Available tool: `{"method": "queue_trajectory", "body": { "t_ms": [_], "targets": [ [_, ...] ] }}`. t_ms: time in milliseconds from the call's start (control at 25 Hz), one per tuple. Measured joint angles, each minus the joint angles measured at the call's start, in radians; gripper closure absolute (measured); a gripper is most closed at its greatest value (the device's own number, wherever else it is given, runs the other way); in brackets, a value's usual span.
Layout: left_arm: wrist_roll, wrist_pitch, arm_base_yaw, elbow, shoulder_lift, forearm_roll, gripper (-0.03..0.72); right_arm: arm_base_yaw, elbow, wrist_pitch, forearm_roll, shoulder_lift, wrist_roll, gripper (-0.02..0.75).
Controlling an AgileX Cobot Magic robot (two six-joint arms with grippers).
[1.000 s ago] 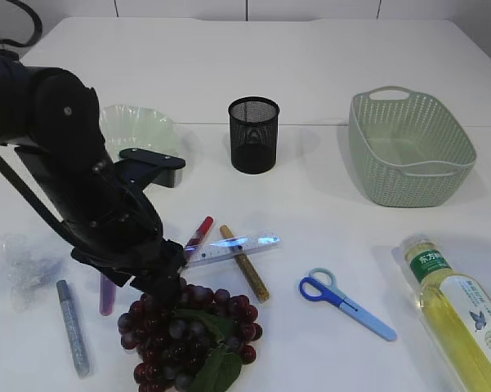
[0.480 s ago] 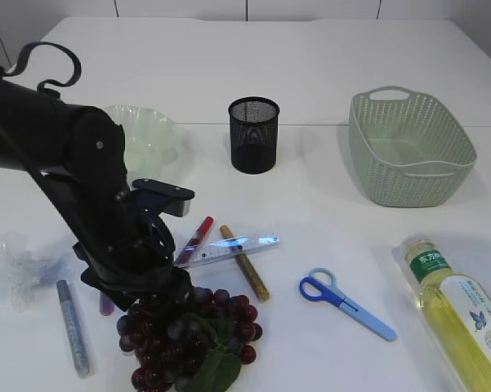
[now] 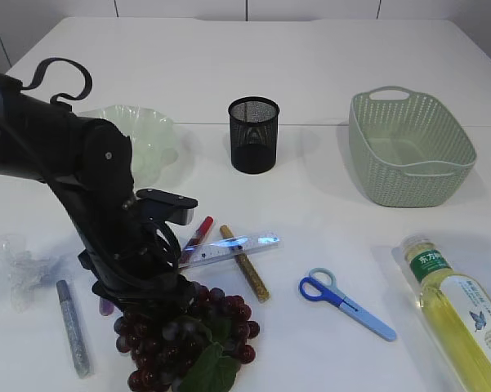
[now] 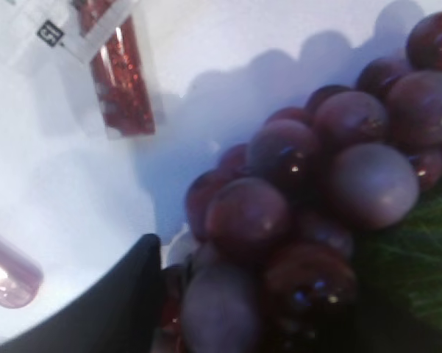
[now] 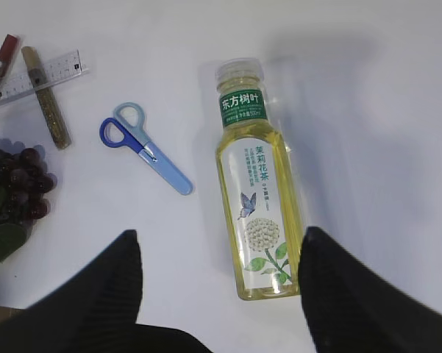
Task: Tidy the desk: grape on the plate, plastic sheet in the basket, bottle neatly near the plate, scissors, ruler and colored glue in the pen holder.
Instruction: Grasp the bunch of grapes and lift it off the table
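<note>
My left gripper point(image 3: 158, 294) is down on the left top of the dark grape bunch point(image 3: 188, 335) and closing on it; the left wrist view shows grapes point(image 4: 331, 184) pressed against its finger point(image 4: 206, 309). The bunch rests on the table. My right gripper point(image 5: 219, 234) is open and empty above the lying bottle point(image 5: 254, 184), which is at the front right point(image 3: 457, 306). The scissors point(image 3: 343, 302), ruler point(image 3: 233, 247), red glue point(image 3: 198, 233), gold glue point(image 3: 245, 263) and silver glue point(image 3: 72, 327) lie on the table. The plastic sheet point(image 3: 20, 265) is at the left.
The green plate point(image 3: 151, 135) stands behind the left arm. The black mesh pen holder point(image 3: 253, 135) is at the back middle, and the green basket point(image 3: 408, 147) is at the back right. A purple glue stick point(image 3: 106, 306) lies partly under the arm.
The left arm has lowered onto the grape bunch. The bunch has shifted slightly to the left. Everything else is where it was.
</note>
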Motion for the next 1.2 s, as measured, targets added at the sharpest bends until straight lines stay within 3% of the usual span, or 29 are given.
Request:
{"method": "queue_trajectory", "body": {
  "t_ms": [200,360,720,1200],
  "targets": [
    [0.0,-0.002,0.0,-0.005,0.0,-0.004,0.428,0.0,0.0,-0.007,0.0,0.0,0.0,0.217],
    [0.0,-0.002,0.0,-0.005,0.0,-0.004,0.484,0.0,0.0,-0.009,0.0,0.0,0.0,0.216],
    [0.0,0.074,0.0,-0.006,-0.023,0.006,0.506,0.0,0.0,-0.009,0.0,0.0,0.0,0.217],
    [0.001,0.154,0.0,-0.006,-0.321,0.028,0.515,0.0,0.0,-0.009,0.0,0.0,0.0,0.217]
  ]
}}
